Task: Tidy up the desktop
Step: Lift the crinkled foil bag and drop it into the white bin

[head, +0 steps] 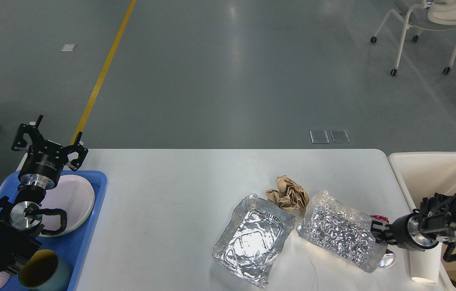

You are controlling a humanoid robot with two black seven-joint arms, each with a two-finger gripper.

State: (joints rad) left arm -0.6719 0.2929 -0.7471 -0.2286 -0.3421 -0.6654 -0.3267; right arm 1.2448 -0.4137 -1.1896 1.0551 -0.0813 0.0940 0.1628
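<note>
The white desktop [171,194] holds two crumpled foil containers, one at the middle [252,238] and one to its right [339,234], with a ball of brown paper [288,196] behind them. My right gripper [376,234] is pressed against the right container's right end; its fingers are too dark to tell apart. A red can [386,260] lies half hidden under that gripper. A white paper cup [425,264] lies on its side beside it. My left gripper [49,139] is open and empty above the far edge of the blue tray [78,242].
A cream bin [425,169] stands off the table's right end, under my right arm. The blue tray at the left holds a white plate [72,198] and a teal cup [44,275]. A wheeled chair [425,24] stands on the floor at the far right.
</note>
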